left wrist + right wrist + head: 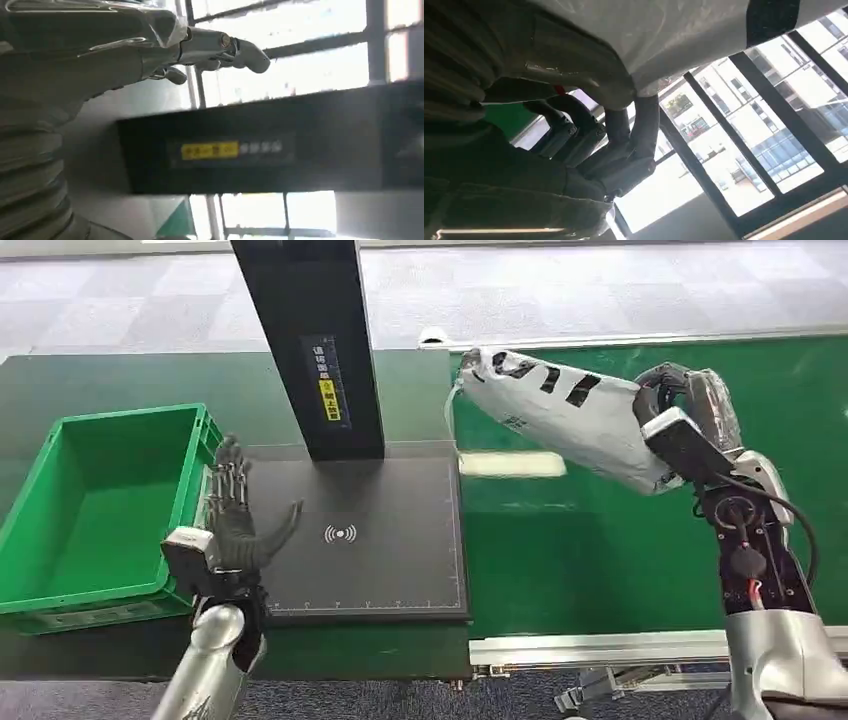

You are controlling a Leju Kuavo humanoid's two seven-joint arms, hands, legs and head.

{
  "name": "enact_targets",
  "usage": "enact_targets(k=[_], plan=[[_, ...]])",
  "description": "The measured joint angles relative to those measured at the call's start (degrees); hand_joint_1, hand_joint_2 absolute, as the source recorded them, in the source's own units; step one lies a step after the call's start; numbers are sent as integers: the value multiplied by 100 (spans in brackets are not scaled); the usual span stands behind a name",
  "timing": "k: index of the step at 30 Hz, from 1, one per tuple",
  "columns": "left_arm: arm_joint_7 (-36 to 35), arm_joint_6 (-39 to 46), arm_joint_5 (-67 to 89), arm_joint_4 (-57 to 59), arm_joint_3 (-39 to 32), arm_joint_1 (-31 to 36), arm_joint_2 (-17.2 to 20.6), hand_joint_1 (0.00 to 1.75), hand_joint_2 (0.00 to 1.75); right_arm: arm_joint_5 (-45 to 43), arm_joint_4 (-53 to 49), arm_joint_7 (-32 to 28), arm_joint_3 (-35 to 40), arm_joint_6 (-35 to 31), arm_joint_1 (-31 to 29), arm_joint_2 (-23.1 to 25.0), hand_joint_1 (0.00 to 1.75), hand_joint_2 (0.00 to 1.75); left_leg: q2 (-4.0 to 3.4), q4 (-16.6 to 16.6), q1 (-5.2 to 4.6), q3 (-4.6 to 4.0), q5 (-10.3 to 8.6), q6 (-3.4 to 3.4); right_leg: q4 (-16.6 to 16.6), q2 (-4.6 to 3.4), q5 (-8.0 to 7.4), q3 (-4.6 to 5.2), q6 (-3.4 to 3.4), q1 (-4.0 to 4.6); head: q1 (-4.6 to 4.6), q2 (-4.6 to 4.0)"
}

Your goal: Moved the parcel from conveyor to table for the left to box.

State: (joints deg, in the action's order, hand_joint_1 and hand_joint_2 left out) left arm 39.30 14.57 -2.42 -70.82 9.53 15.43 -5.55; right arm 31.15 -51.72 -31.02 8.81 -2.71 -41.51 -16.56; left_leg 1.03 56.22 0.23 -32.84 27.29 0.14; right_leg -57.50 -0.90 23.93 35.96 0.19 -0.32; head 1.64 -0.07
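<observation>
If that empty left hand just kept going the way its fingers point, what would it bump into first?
Probably the black upright post. The left hand hovers open over the black scanner pad, fingers aimed up and away, and the left wrist view shows the post ahead. Depth is unclear, so it might pass beside it.

A dark green table (90, 380) is carrying a green plastic crate (100, 505) at its left side and, just beside the crate, a black scanning pad (380, 560) printed with a white wireless symbol. A black post (310, 340) bearing a yellow label is standing at the pad's far edge. A green conveyor belt (600, 540) is adjoining the table on the right, with a pale light reflection showing on it near the pad.
</observation>
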Motion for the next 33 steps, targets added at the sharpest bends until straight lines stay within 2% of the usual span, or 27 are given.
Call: enact_targets(k=[4,10,16,22,27,32,33], plan=[[78,1090,98,-912,-120,-159,-162,0,175,336,-11,-46,593,11,18,346,175,175,-12,-1,1,5,0,-1,-1,-15,0,1,-1,1,2,2],[89,1603,63,-2083,-295,-290,-407,0,175,686,475,-103,1620,-9,-290,1049,175,175,-11,-2,11,6,-2,-3,-2,-14,0,1,-2,12,2,0],[89,1500,-35,-2694,-459,-345,-570,0,175,1141,1240,-33,2579,-133,-639,1871,175,175,-15,-2,17,11,-2,-4,-2,-16,1,0,-4,13,0,0],[89,1233,-83,-2729,-481,-309,-717,0,175,1385,1997,103,3295,98,-802,2556,175,175,-14,-2,17,11,-2,-5,-2,-15,2,0,-5,16,0,0],[87,1122,-120,-2585,-450,-165,-798,0,175,1484,2452,116,3809,411,-745,2891,175,175,-14,-1,16,12,-2,-5,-1,-15,2,0,-5,15,-2,2],[87,1078,-131,-2425,-402,-44,-839,0,175,1317,2684,50,4019,619,-683,3033,175,175,-13,-1,15,12,-2,-5,-1,-14,2,0,-5,15,-2,2],[87,1031,-166,-2389,-382,-33,-841,0,175,1256,2721,48,4052,638,-682,3047,145,175,-14,-1,15,12,-2,-5,-1,-14,2,0,-5,15,-2,2]])
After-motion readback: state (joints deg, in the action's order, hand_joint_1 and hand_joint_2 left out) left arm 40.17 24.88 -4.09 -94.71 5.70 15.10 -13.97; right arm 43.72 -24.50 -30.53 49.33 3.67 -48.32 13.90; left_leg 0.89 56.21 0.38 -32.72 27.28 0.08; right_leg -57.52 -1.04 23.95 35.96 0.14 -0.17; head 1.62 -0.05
